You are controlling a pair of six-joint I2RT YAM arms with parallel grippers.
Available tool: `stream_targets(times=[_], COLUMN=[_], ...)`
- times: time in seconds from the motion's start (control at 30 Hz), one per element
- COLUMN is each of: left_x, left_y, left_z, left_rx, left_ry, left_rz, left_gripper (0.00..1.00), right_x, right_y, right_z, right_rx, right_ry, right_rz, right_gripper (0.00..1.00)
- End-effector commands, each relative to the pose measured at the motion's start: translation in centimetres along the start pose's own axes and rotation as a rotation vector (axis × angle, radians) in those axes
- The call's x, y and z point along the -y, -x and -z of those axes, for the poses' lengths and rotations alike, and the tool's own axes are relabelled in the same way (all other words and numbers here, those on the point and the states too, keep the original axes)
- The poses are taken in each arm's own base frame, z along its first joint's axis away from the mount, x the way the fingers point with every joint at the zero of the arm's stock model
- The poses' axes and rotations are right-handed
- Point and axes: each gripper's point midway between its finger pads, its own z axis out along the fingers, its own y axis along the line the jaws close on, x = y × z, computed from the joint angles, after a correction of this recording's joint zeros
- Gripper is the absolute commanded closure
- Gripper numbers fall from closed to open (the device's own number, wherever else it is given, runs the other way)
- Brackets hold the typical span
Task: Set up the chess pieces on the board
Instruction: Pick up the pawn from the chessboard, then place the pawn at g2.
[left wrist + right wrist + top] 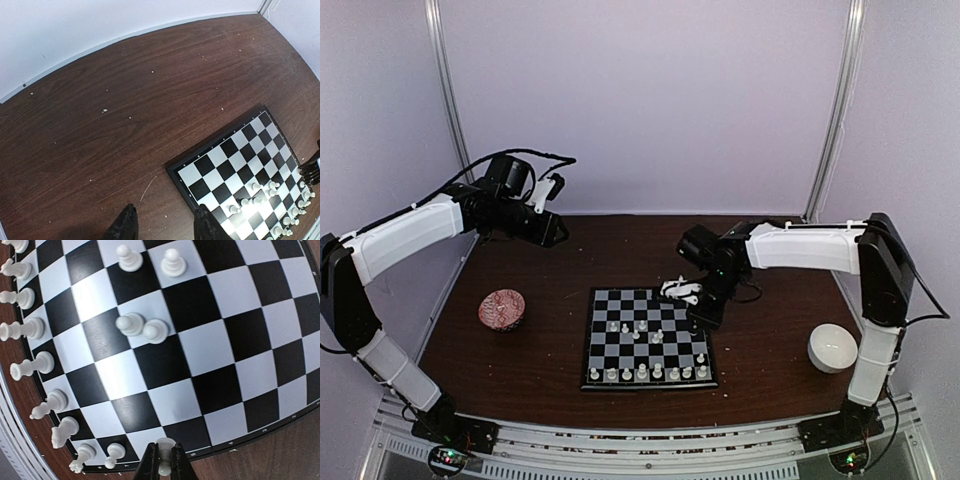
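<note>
Over brown table [550, 350], chess piece [164, 466] clamped upright by right gripper [164, 454] at board [165, 360] right rim; left gripper [165, 227] open, farther off.

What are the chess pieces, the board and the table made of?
The chess pieces look like smooth cream plastic, slightly shiny. The board seems glossy, maybe plastic or laminate: light glares off it. The table looks like dark wood; grain streaks show, maybe veneer.

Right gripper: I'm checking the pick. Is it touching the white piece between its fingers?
Touching. Right wrist view: the right gripper is shut on the white piece, both fingers against its sides.
</note>
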Motion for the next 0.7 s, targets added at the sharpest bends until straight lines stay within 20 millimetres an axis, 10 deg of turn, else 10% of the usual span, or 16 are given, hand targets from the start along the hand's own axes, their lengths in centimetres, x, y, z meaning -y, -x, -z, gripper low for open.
stream_targets(times=[0.0, 0.67], left_x=[0.2, 0.2], left_y=[0.8, 0.8], left_z=[0.1, -0.1], left_rx=[0.033, 0.029], left_ry=[-0.013, -0.01], left_rz=[-0.014, -0.015], left_gripper=[0.61, 0.61], right_x=[-3.1, -6.6], right_y=[1.2, -0.3], right_z=[0.9, -1.5], right_rx=[0.06, -0.032], right_ry=[0.054, 0.148], right_rz=[0.09, 0.185], right_gripper=[0.93, 0.92])
